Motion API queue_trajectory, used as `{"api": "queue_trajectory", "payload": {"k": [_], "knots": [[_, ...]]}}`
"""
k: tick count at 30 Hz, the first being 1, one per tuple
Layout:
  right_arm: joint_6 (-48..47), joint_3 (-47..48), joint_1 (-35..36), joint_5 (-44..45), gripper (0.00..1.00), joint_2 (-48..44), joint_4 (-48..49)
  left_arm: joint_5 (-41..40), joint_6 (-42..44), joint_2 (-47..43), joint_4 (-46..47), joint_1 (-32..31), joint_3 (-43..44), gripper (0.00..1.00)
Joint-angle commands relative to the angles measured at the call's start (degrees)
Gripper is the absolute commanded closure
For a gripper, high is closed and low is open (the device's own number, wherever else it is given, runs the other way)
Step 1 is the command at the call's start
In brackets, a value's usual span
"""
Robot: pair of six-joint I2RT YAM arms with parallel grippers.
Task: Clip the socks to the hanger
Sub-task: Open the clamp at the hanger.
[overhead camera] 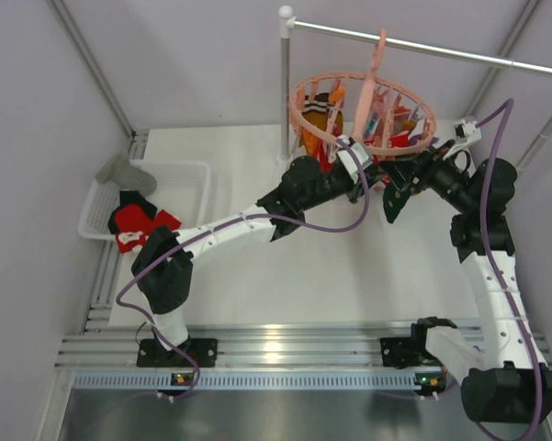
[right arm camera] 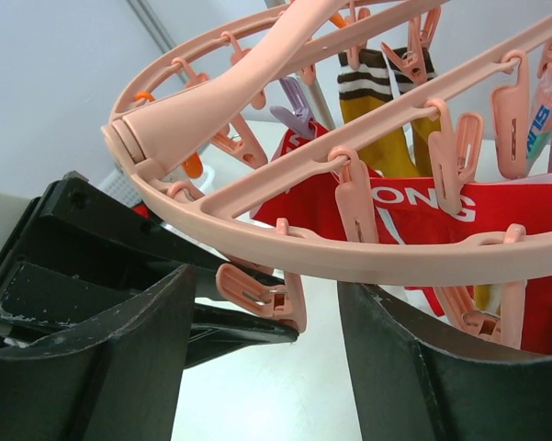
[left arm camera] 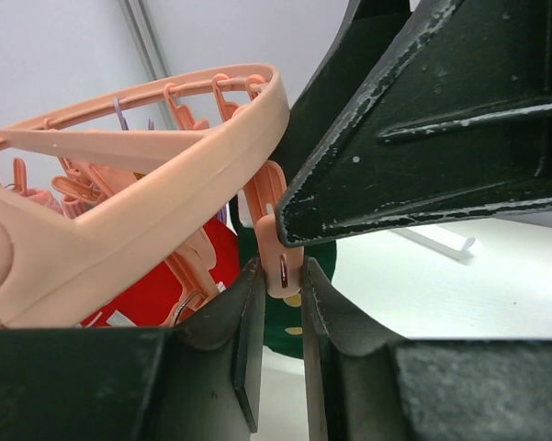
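From the grey rail (overhead camera: 441,49) the hanger (right arm camera: 211,96) hung by its hook, with the white surface (overhead camera: 349,276) below it. Beneath its ring a red sock (right arm camera: 496,197) with white letters and a mustard sock (right arm camera: 377,119) with black and white bands dangled from clips. At the hanger's near rim my left gripper (left arm camera: 282,276) was pressed in on one pink clip (left arm camera: 280,253), a finger on each side of it. Just below that clip a dark green sock (left arm camera: 285,340) showed; I could not tell whether the clip had hold of it. My right gripper (right arm camera: 264,280) sat under the same stretch of rim with its fingers spread wide, and the clip hung between them untouched. Well to the left of the hanger, a white basket (overhead camera: 197,170) held a second red sock (overhead camera: 133,225) and a grey sock (overhead camera: 124,170).
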Motion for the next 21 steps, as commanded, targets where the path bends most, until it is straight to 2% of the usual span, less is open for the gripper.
{"api": "queue_trajectory", "payload": {"k": [1, 10, 14, 18, 19, 21], "knots": [[-2.8, -0.1, 0.9, 2.0, 0.40, 0.1, 5.1, 3.6, 0.1, -0.8, -0.8, -0.3, 2.2, 1.00], [-5.7, -0.7, 3.7, 2.4, 0.41, 0.2, 3.8, 4.3, 0.0, 0.0, -3.0, -0.3, 4.1, 1.00], [-6.5, -0.7, 4.0, 3.4, 0.48, 0.4, 3.8, 4.7, 0.0, 0.2, -3.5, -0.3, 4.3, 1.00], [-7.1, -0.5, 4.2, 4.5, 0.72, 0.8, 3.2, 5.1, -0.1, 0.2, -3.8, -0.3, 4.6, 1.00], [-7.0, -0.6, 4.2, 5.1, 0.83, 0.7, 3.2, 5.1, -0.2, 0.2, -3.8, -0.3, 4.7, 0.96], [-6.8, -0.5, 4.1, 5.5, 0.94, 0.6, 3.1, 5.1, -0.1, -0.1, -4.4, -0.3, 4.6, 0.88]]}}
